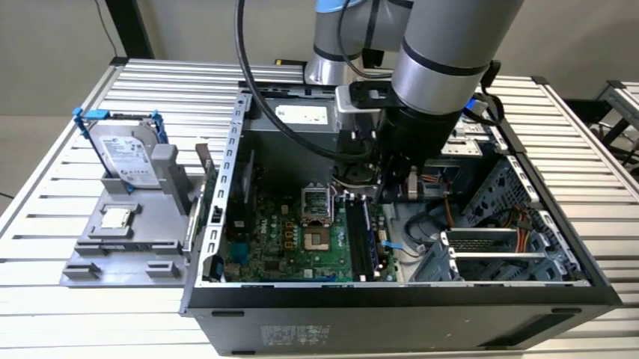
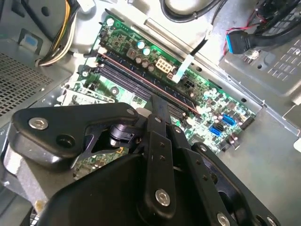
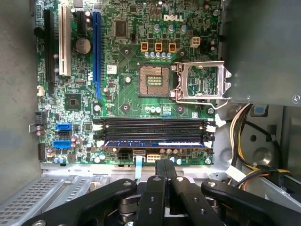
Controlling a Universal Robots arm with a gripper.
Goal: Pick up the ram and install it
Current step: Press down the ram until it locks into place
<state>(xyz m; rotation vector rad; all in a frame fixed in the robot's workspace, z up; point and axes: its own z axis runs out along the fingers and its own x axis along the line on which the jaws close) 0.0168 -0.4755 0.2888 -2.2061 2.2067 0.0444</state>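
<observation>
The ram [image 3: 155, 142] is a thin blue-green stick lying in one of the long black slots [image 3: 153, 126] on the green motherboard [image 3: 127, 101], level with the slot's white end clips. The exterior view shows the ram [image 1: 366, 233] as a blue strip deep inside the open computer case [image 1: 399, 295]. My gripper [image 3: 163, 163] hovers just off the board's edge beside the slots, shut, fingertips together and holding nothing. In the second wrist view the gripper [image 2: 157, 101] points at the slots [image 2: 136, 80]. In the exterior view the gripper [image 1: 399, 188] is low inside the case.
A silver hard drive [image 1: 128, 153] in a blue-handled frame stands on a grey fixture [image 1: 115, 247] at the exterior view's left. Inside the case are a processor socket [image 3: 153, 80] with its bracket [image 3: 202, 82] raised, yellow and black cables [image 3: 240, 136], and a metal drive cage [image 1: 489, 247].
</observation>
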